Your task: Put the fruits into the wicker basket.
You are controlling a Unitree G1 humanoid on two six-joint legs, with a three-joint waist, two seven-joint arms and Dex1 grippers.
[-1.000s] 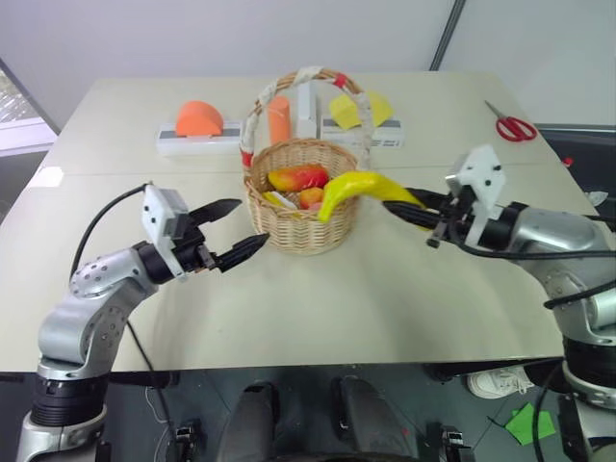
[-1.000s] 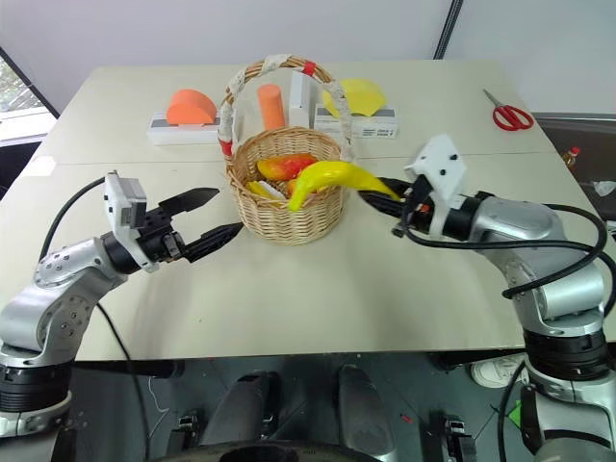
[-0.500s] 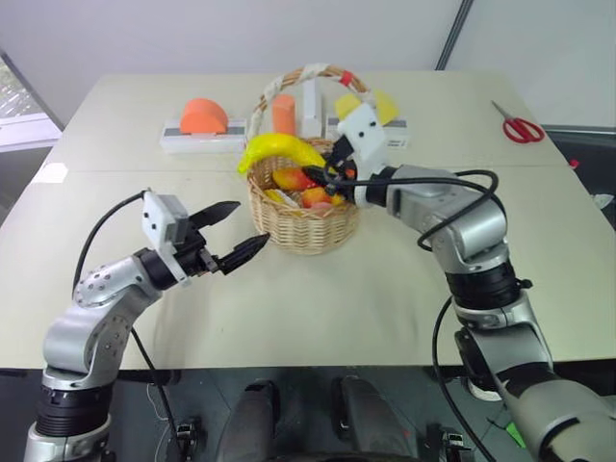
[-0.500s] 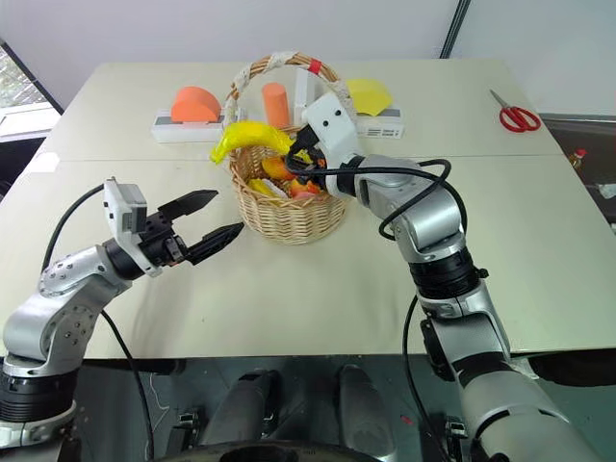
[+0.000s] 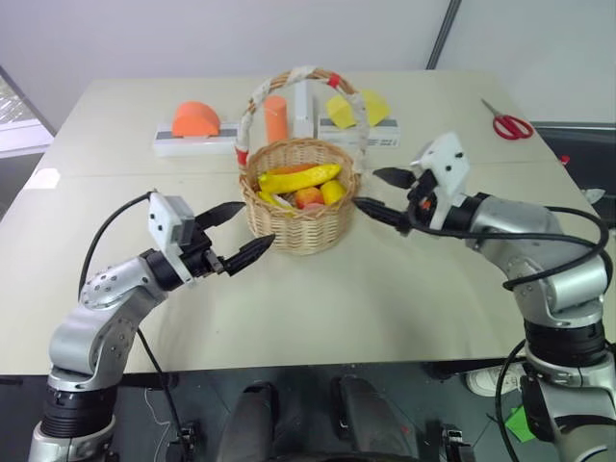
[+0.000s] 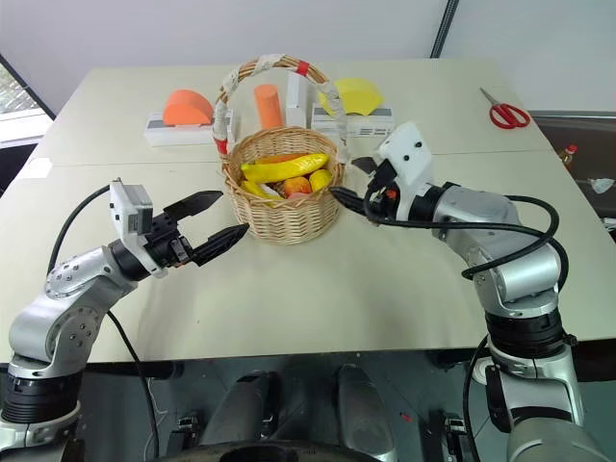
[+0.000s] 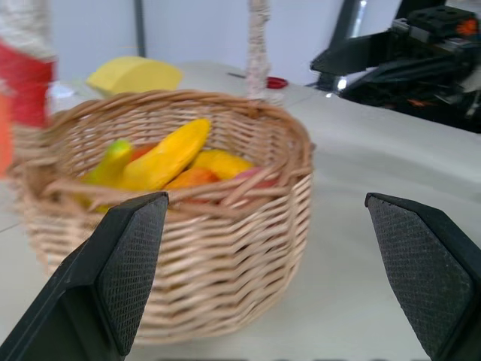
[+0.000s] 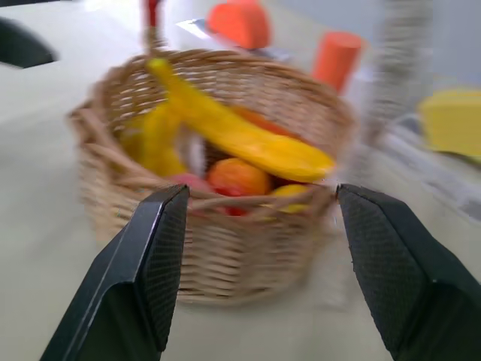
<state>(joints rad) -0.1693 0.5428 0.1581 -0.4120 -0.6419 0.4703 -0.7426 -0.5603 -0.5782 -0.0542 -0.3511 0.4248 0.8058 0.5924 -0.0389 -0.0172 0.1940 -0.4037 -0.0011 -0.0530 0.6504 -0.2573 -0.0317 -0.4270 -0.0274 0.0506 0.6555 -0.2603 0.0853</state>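
Fruits all lie inside the wicker basket [image 5: 300, 197], which stands on the table [image 5: 318, 298] at about 12 o'clock from me, a little left of centre. Going left to right: my left claw [image 5: 241, 234] hovers at roughly 10 o'clock, just beside the basket's left wall, its two black fingers spread wide apart and holding nothing. Behind it, at 11 o'clock, an orange foam shape [image 5: 197, 119] sits on a white block [image 5: 192, 142]. In the basket the banana [image 5: 294, 177] lies across the top, with the pink-red peach [image 5: 308, 197] under it and a bit of the reddish mango [image 8: 239, 177] showing beside that. The taped handle [image 5: 306, 77] arches over them. My right claw [image 5: 380, 192] is at 1 o'clock, just beside the basket's right rim, fingers parted and empty. Far off at 2 o'clock lie the red-handled scissors [image 5: 508, 124].
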